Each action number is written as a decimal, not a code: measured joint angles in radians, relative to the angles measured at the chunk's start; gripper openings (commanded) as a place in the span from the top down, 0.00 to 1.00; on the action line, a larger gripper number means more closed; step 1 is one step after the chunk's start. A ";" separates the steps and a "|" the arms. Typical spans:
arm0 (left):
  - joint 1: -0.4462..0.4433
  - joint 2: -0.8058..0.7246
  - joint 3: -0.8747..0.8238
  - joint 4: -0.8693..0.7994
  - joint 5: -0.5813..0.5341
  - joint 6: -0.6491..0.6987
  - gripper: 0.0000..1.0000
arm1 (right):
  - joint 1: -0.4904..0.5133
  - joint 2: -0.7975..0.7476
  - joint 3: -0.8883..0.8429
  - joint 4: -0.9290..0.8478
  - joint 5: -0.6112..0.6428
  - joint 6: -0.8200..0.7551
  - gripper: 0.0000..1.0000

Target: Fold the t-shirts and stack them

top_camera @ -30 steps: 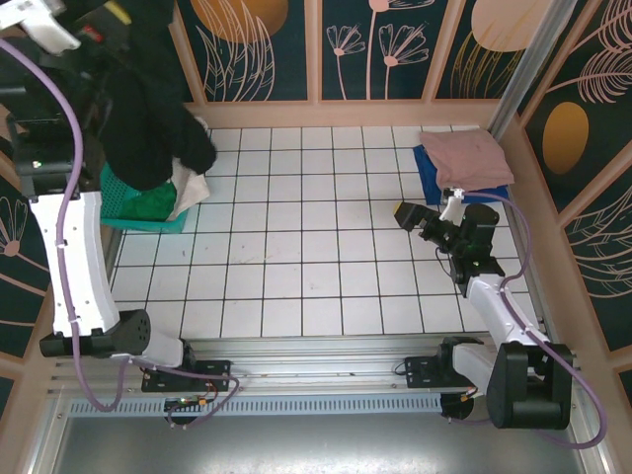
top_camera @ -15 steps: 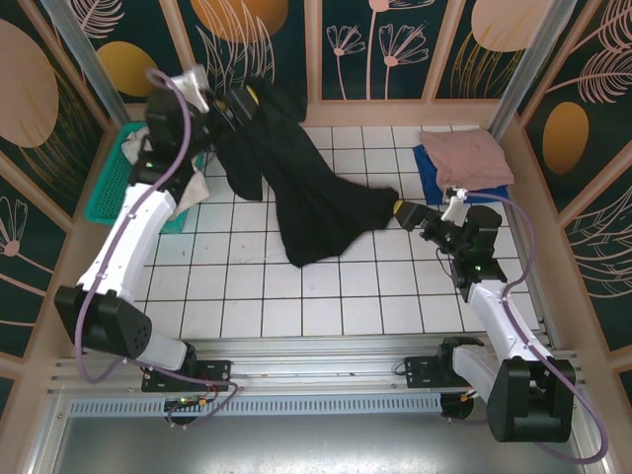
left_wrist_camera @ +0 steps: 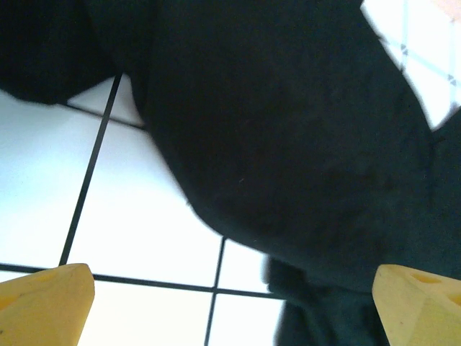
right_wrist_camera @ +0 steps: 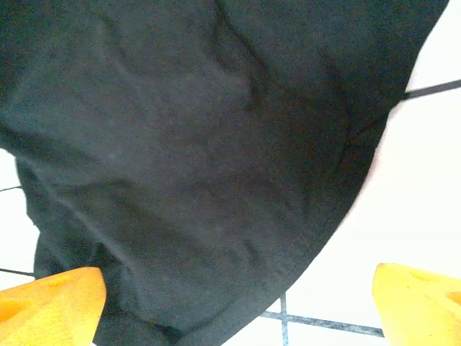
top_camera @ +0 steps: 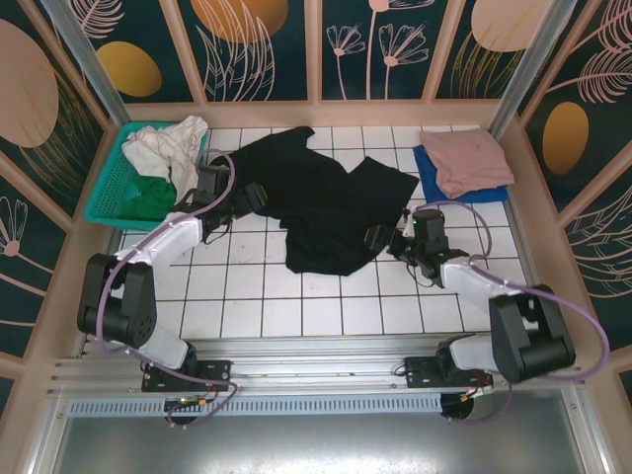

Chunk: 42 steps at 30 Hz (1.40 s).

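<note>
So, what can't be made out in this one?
- Black t-shirt, top view: crumpled folds hide which side faces up.
- Blue t-shirt, top view: mostly covered by the pink t-shirt.
- Left pincer and right pincer, wrist views: fingers cut off by the bottom edge.
- Green cloth in the basket, top view: half buried under white cloth.

White tiled tabletop (top_camera: pixel 326 296), dark grout; dark floral wall panels (top_camera: pixel 395 49), pale wood frames; bright even light.
</note>
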 measured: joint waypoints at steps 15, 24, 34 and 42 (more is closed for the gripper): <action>0.000 0.184 -0.007 0.013 -0.056 0.038 0.02 | 0.465 0.167 0.202 -0.033 0.257 -0.091 0.10; 0.038 0.186 -0.004 -0.003 -0.199 0.035 0.01 | 0.615 0.429 0.360 -0.095 0.356 -0.191 0.25; 0.093 0.289 0.167 -0.047 -0.342 0.040 0.02 | 0.613 0.377 0.353 -0.200 0.517 -0.236 0.96; 0.092 0.290 0.174 0.016 -0.256 0.051 0.11 | 0.522 -0.116 0.308 -0.249 0.503 -0.283 1.00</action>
